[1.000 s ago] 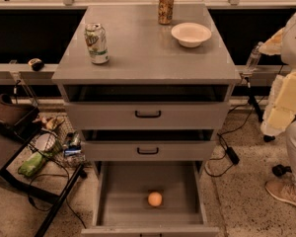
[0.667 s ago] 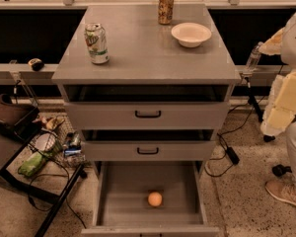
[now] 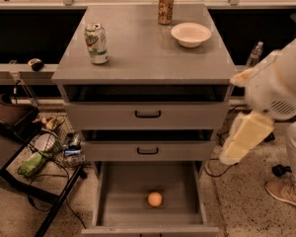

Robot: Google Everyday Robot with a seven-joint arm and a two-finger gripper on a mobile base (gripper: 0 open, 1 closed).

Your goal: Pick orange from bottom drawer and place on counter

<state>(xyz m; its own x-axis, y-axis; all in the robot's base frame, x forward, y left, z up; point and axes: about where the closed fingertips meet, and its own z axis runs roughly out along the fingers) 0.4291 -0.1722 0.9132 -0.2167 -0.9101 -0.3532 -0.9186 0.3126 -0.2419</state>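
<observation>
- The orange (image 3: 155, 199) is seen lying on the floor of the pulled-out bottom drawer (image 3: 119, 194), near its front.
- The gripper (image 3: 235, 144) is held just right of the middle drawer (image 3: 113, 151), well apart from the orange; it is open.
- On the counter (image 3: 143, 58) a green-and-white can (image 3: 96, 43), a tan-and-orange can (image 3: 165, 7) and a white bowl (image 3: 191, 34) are set.

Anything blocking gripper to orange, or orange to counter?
Nothing visible. Orange lies uncovered in the open bottom drawer; gripper hangs right of the cabinet. Bare counter front; green can, tan can, bowl behind.
</observation>
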